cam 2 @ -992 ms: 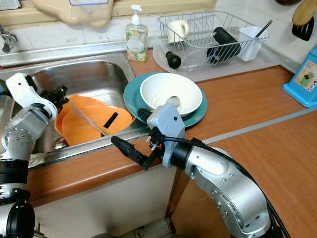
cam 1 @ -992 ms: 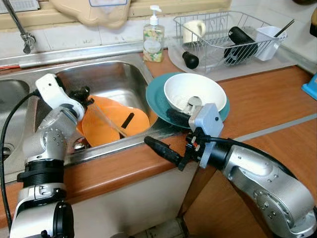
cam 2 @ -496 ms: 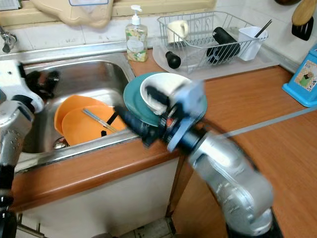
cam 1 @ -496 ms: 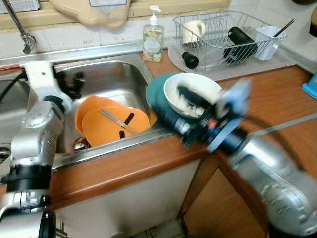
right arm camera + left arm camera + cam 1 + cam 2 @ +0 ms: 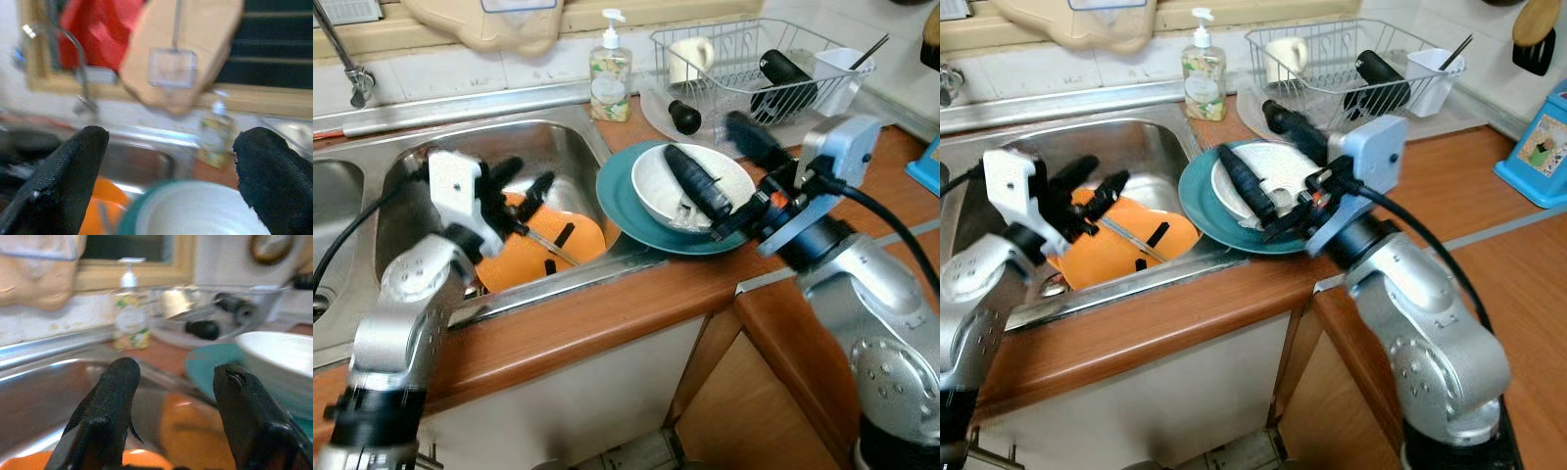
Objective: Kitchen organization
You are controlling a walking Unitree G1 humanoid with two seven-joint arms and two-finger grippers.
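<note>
The right gripper [image 5: 720,162] has swung up from the counter edge to straddle the white bowl [image 5: 736,174] on the teal plate [image 5: 619,196], fingers spread, gripping nothing. The left gripper [image 5: 521,181] hangs spread over 2 orange plates [image 5: 576,235] in the sink [image 5: 568,147].

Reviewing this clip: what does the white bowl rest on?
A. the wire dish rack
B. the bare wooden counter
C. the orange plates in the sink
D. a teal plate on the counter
D: the white bowl sits on the teal plate at the counter's edge beside the sink.
</note>
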